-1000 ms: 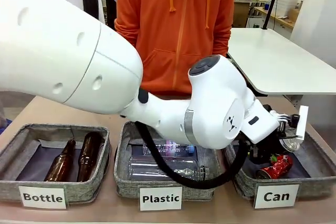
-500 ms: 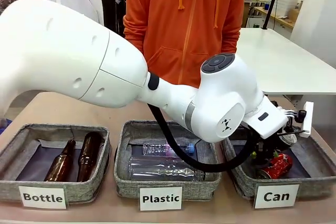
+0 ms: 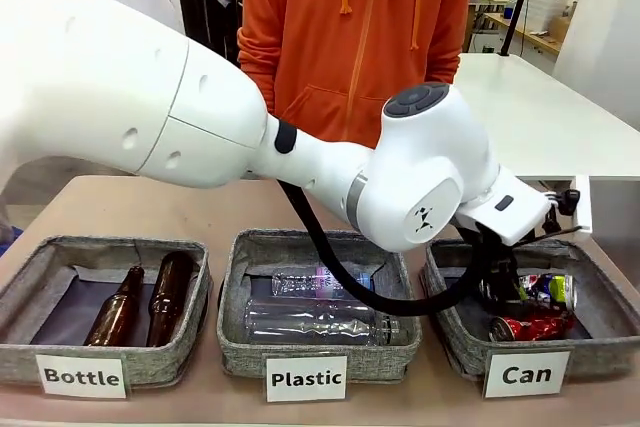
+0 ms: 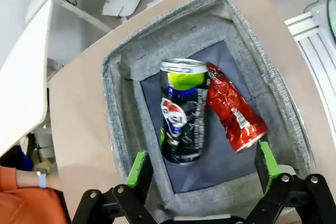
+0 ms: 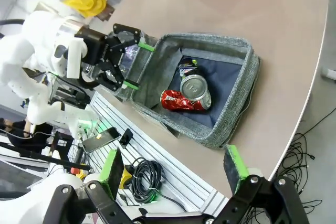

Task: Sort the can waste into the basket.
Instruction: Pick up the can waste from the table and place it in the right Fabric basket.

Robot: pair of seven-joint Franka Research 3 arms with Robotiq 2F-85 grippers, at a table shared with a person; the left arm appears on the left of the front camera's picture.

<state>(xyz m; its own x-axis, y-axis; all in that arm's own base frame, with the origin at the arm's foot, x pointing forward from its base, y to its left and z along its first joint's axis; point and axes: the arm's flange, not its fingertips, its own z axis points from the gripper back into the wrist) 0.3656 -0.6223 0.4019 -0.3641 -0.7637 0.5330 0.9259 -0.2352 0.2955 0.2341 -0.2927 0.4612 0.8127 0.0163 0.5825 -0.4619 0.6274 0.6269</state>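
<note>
My left claw hangs over the grey woven-fabric basket labelled "Can", green pads spread wide, nothing pinched. The black-and-silver patterned drink can lies inside the basket on the dark lining, the dented red drink can touching its side. Both well within the basket rim. Judgement: drop is done, the step now is a clean exit. Lift straight up from the basket, pads wide, no sideways drift toward the fabric wall. My right claw sits high off to the side of the basket, also spread, empty.
</note>
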